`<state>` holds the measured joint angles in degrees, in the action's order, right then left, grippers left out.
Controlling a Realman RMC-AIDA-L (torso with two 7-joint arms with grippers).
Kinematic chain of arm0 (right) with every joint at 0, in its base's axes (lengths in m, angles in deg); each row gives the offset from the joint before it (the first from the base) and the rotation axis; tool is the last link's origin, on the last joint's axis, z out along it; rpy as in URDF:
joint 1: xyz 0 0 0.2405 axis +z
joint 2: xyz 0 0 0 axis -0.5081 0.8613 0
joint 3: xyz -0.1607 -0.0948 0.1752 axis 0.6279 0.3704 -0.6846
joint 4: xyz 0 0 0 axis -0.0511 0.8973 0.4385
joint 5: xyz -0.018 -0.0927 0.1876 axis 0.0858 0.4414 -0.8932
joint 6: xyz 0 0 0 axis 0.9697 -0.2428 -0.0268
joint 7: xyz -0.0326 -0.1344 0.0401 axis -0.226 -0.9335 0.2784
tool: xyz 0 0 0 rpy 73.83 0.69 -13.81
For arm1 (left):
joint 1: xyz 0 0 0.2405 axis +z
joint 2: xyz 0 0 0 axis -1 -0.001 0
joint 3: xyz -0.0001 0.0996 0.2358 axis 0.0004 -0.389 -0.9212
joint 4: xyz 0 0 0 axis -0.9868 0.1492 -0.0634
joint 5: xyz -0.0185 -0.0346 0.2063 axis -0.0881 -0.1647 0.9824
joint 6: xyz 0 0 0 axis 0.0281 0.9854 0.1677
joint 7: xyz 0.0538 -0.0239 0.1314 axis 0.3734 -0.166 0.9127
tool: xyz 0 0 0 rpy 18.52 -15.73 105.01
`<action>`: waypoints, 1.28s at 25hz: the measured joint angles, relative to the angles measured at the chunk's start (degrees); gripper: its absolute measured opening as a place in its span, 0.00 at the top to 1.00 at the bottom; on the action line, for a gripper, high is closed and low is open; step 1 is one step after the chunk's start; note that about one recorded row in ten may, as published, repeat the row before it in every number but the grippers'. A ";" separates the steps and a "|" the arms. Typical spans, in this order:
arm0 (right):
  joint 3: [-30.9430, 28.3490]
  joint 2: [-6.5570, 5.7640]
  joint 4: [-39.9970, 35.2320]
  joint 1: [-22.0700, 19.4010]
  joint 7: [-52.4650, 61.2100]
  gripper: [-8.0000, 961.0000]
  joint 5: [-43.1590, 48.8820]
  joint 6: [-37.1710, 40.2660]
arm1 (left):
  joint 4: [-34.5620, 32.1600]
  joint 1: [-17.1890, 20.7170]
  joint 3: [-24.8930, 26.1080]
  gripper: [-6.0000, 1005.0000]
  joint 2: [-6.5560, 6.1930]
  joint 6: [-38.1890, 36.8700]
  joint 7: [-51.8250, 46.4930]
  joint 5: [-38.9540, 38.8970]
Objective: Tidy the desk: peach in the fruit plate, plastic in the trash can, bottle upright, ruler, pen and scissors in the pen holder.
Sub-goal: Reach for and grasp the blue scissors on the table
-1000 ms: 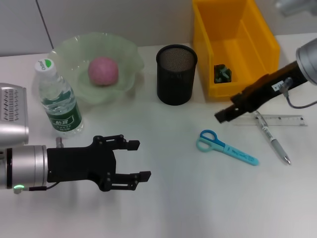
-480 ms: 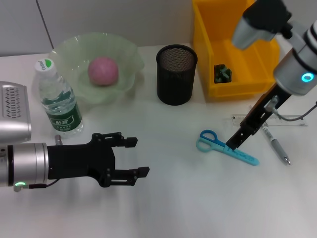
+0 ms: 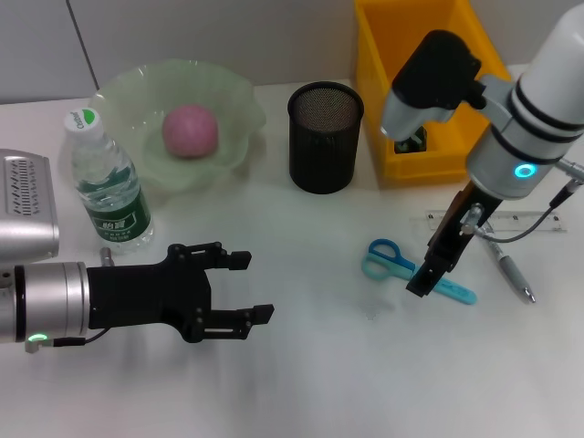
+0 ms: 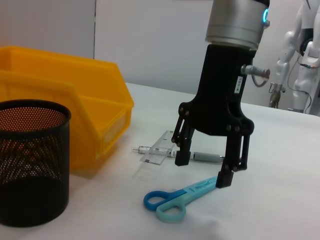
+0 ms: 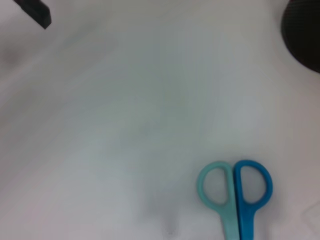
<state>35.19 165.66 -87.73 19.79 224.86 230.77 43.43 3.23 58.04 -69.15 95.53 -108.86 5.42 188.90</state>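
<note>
a white surface (image 3: 328,365) seen from above. the right pincer (image 4: 204,168) points straight down over the blade end of the blue scissors (image 3: 418,272), its two black fingers apart and straddling the blades, one fingertip (image 4: 225,179) at or just above the blade. the scissors lie flat on the surface, their two handle loops, one dark blue and one pale teal, pointing toward the black mesh pen holder (image 3: 325,137), which stands upright near the back. just beyond the scissors, on the robot's right, a clear ruler (image 3: 525,220) and a pen (image 3: 508,267) lie flat, the pen crossing the ruler's edge. behind them sits a yellow bin (image 3: 429,87) serving as the trash can, with a small dark piece of plastic (image 3: 410,135) inside it. on the robot's left, a pink peach (image 3: 190,130) rests in a pale green fruit plate (image 3: 233,100) with a wavy rim, and a water bottle (image 3: 106,181) with a white cap stands upright just beside it. the left pincer (image 3: 248,288) hangs low over the near left of the surface, fingers apart and holding nothing.
</note>
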 joint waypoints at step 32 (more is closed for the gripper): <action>3.28 0.25 6.07 1.71 0.02 0.46 -0.33 -6.36 | -0.01 0.27 0.00 0.21 0.14 0.57 -0.16 -0.66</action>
<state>38.47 165.91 -81.66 21.50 224.88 230.44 37.08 3.22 58.31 -69.15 95.67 -108.29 5.27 188.24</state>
